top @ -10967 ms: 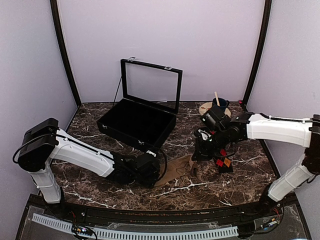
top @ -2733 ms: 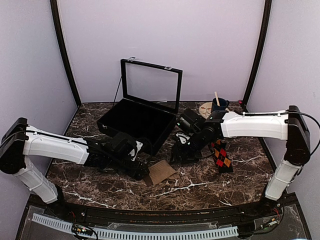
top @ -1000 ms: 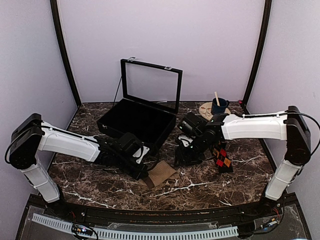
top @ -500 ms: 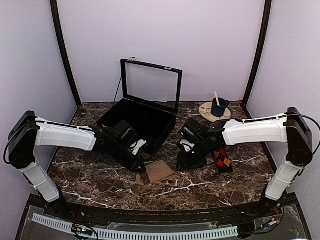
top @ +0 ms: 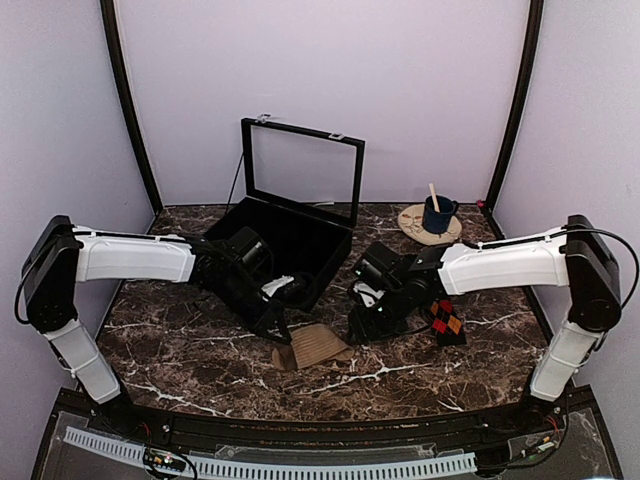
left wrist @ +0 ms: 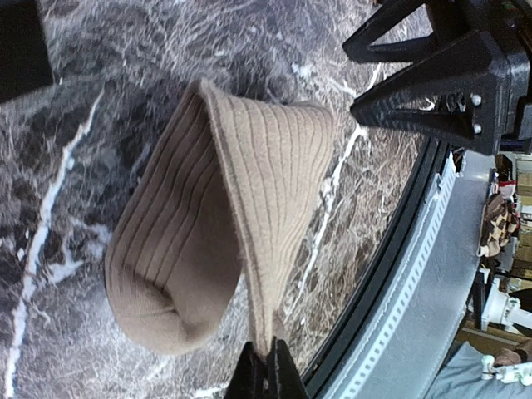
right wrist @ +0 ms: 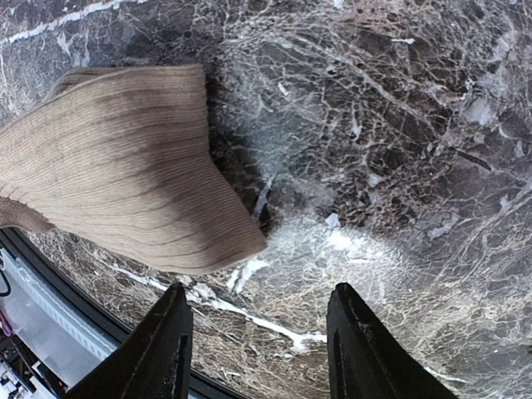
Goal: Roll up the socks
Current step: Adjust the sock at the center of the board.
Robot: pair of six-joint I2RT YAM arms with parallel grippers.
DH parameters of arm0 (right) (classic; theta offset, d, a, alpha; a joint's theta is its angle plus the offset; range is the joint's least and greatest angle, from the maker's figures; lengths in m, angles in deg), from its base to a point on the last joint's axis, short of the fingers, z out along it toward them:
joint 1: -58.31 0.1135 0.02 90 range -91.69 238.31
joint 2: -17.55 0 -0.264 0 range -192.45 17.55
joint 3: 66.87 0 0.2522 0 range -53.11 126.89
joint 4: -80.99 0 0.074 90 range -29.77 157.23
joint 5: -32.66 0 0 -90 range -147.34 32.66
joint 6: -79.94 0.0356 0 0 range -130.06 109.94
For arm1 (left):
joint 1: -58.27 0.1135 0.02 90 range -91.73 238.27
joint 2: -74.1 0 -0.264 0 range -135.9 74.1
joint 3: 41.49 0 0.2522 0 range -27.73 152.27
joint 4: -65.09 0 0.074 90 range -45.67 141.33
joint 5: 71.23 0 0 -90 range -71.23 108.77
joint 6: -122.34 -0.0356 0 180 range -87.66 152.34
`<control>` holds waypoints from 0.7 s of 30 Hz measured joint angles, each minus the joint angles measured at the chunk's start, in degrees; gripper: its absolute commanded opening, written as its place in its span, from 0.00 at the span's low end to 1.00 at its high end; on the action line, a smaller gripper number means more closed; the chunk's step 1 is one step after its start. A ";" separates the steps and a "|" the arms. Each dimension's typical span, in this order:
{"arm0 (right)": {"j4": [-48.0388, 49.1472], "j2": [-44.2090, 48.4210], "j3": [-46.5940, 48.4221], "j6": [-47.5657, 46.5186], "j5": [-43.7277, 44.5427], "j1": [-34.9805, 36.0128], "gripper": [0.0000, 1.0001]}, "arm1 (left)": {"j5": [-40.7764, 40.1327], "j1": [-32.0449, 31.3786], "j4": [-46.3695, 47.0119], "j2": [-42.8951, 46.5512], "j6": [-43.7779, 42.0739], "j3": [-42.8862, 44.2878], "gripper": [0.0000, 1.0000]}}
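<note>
One of the socks lies tan side out, folded over, on the marble in front of the black box. My left gripper is shut on its thin folded edge, and the rest of that sock bulges out beyond the fingertips. The other sock, showing black with red-orange diamonds, lies flat to the right, partly behind the right arm. My right gripper hovers open just right of the tan sock, with only bare marble between its fingers.
An open black box with a raised glass lid stands at the back centre. At the back right a blue mug holding a wooden stick sits on a round coaster. The table's front rail runs close to the tan sock.
My left gripper has drawn back to the left, still pinching the tan sock, which shifted a little left with it. The right gripper slid slightly left and nearer.
</note>
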 measured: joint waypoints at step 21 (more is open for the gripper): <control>0.63 -6.40 7.69 -2.19 1.75 0.02 0.50 | 8.41 4.11 -6.86 -4.44 -4.04 0.04 0.00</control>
